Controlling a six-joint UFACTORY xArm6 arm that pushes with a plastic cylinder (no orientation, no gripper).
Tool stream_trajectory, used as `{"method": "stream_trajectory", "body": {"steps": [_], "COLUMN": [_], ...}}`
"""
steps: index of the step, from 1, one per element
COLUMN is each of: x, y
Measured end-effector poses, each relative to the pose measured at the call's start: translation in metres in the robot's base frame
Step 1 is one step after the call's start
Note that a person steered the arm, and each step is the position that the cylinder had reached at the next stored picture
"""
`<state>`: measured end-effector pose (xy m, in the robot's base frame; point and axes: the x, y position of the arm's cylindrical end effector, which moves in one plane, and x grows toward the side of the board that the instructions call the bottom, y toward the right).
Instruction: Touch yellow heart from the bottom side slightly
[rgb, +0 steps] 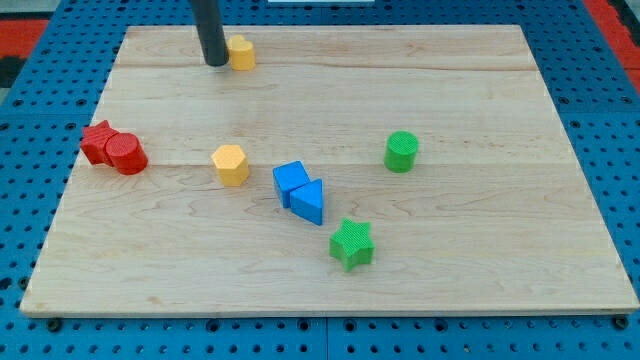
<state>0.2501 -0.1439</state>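
The yellow heart (241, 52) lies near the view's top edge of the wooden board (480, 250), left of centre. My tip (216, 63) rests on the board right beside the heart's left side, touching or nearly touching it. The dark rod rises from there out of the view's top.
A yellow hexagon (231, 164) lies left of centre. A blue cube (291, 181) and a blue triangle (309, 201) touch at centre. A green star (352, 244) is below them, a green cylinder (401, 151) to the right. A red star (99, 141) and red cylinder (127, 155) touch at the left edge.
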Motion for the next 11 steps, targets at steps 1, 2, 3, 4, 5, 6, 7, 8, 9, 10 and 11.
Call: {"method": "stream_trajectory", "body": {"steps": [1, 2, 3, 4, 5, 6, 7, 8, 9, 10, 11], "x": [-0.021, -0.015, 0.04, 0.055, 0.012, 0.061, 0.107, 0.109, 0.12, 0.168, 0.204], "y": [0.052, 0.108, 0.054, 0.127, 0.129, 0.135, 0.076, 0.002, -0.009, -0.019, -0.023]}}
